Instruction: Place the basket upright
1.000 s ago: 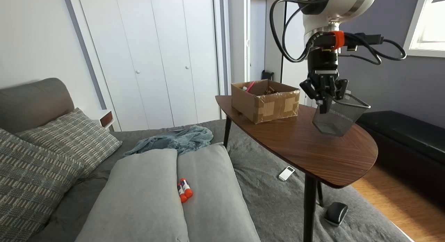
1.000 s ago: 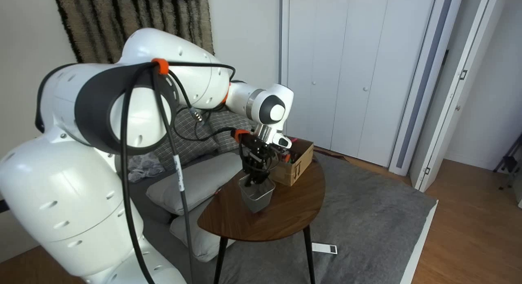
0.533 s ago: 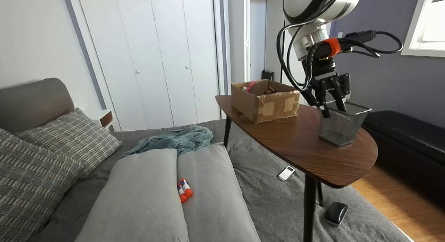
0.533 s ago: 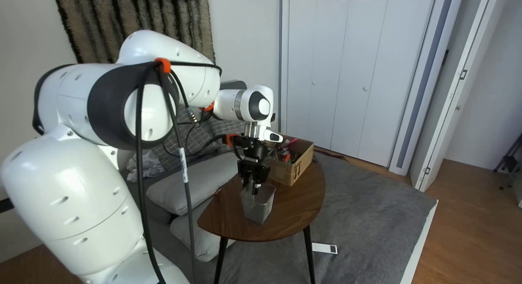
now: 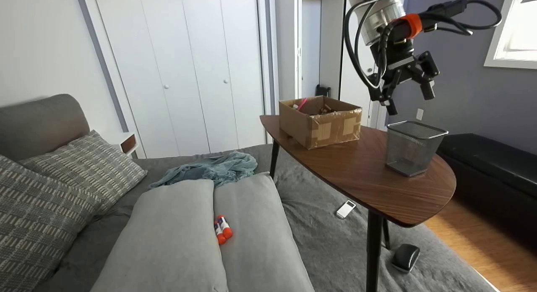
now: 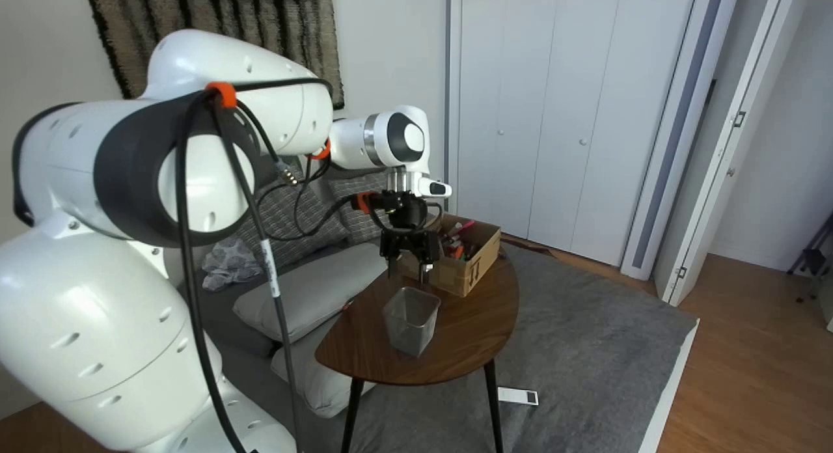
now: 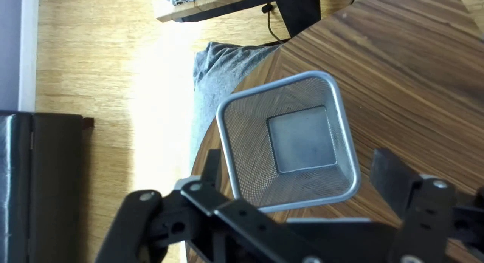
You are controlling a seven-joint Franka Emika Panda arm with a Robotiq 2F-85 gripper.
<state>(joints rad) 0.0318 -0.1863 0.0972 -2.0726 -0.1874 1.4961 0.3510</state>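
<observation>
The grey wire-mesh basket stands upright on its base on the brown wooden table, its mouth facing up. Near the table's narrower end, the basket is apart from everything else. My gripper hovers above the rim, tilted, with its fingers spread wide and touching nothing. Looking down in the wrist view, I see the bare inside of the basket between and beyond the parted fingers.
A cardboard box with assorted small items stands on the same table, beside the basket. A black bench lies beyond the table's end. Grey cushions and a white device rest on the grey cover below.
A second ago my gripper was shut on the tilted basket's rim. The basket came down upright onto the table, the fingers opened, and the gripper rose clear of it.
</observation>
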